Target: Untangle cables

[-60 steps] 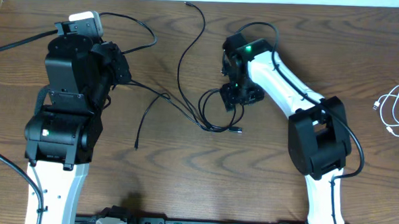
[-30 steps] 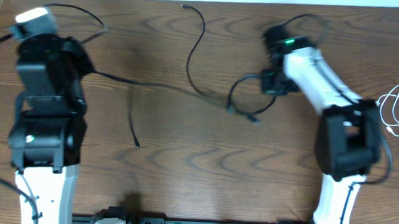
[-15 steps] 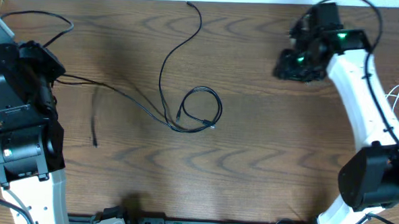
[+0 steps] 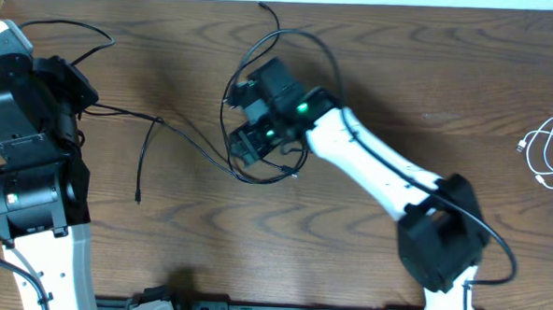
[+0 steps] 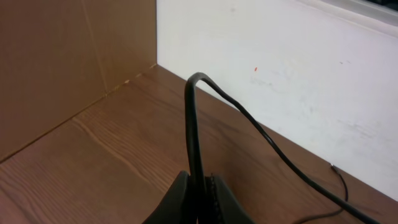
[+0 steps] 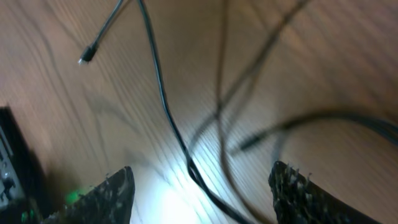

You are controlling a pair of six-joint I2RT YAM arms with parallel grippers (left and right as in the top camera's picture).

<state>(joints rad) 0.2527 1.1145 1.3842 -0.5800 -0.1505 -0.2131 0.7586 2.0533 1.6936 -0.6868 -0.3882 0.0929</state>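
Note:
Thin black cables (image 4: 195,144) lie tangled mid-table, with a loop (image 4: 261,179) at the centre, a loose end (image 4: 140,182) hanging left and a plug end (image 4: 262,5) near the back edge. My left gripper (image 4: 84,105) at the far left is shut on one black cable (image 5: 193,118), which arches up from the fingers (image 5: 200,185). My right gripper (image 4: 244,149) hovers over the loop, partly open, with black cables on the table below its fingers (image 6: 202,180). The white cable (image 4: 548,156) lies coiled at the far right.
A cardboard wall (image 5: 50,62) and a white wall (image 5: 280,56) border the table's back left corner. The table's back edge (image 4: 405,5) runs along the top. The right arm (image 4: 378,173) stretches diagonally across the centre.
My right arm swung from the back right to the centre, over the loop, with its gripper open. The left arm moved left and kept its grip. The loose cable end shifted slightly.

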